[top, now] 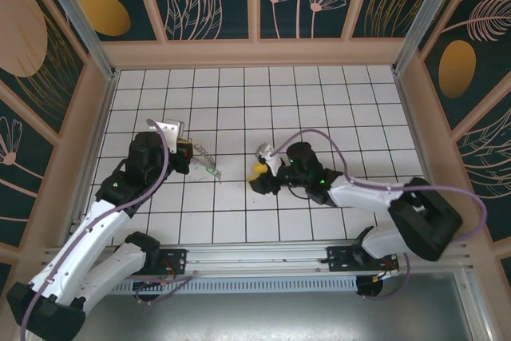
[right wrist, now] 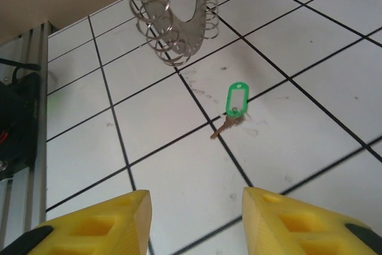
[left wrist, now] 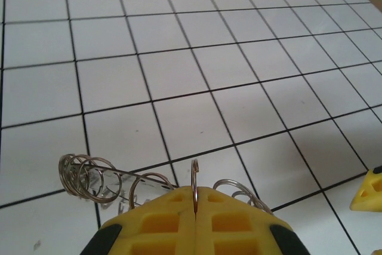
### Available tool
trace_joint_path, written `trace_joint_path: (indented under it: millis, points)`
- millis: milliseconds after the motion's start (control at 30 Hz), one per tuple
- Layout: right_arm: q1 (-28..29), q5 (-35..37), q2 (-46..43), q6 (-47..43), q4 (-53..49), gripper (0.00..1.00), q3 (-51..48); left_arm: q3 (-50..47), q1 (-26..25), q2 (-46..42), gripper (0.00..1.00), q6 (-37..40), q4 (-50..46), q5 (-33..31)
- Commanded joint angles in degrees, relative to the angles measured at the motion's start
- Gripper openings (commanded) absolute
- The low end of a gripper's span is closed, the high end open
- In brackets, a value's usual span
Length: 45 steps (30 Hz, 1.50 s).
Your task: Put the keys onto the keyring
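one key [right wrist: 234, 109] lies flat ahead of the right gripper [right wrist: 197, 219], jaws apart; it should pinch the green tag [right wrist: 237, 95]. the left gripper [left wrist: 196, 207] clamps the keyring [left wrist: 89, 177].

You'll see the keyring [right wrist: 173, 28], at twelve o'clock from the right wrist, as shiny silver wire coils on a flat, duller metal strip. The key [right wrist: 225, 127] is tarnished brownish metal; its tag [right wrist: 237, 97] is glossy green plastic. The right fingers [right wrist: 95, 228] are matt yellow plastic. The floor [right wrist: 298, 58] is smooth, faintly scuffed white with a soft sheen.
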Motion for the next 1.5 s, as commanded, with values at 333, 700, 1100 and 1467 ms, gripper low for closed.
trace_joint_path:
  millis: [333, 700, 1100, 1467]
  points:
    - [2.6, -0.5, 22.8, -14.9, -7.7, 0.43, 21.0, -3.8, 16.4, -3.2, 0.00, -3.0, 7.0, 17.5]
    - [4.3, 1.0, 33.8, -23.0, -13.9, 0.42, 30.5, -7.7, 18.3, -4.6, 0.00, -5.8, 10.3, 20.6]
    - [4.4, 2.0, 38.4, -24.1, -15.2, 0.38, 34.7, -7.9, 18.3, -5.6, 0.00, -4.9, 9.7, 21.3]
    - [4.6, 1.4, 39.5, -24.6, -14.8, 0.20, 35.1, -8.5, 18.3, -6.1, 0.00, -5.0, 10.0, 22.1]
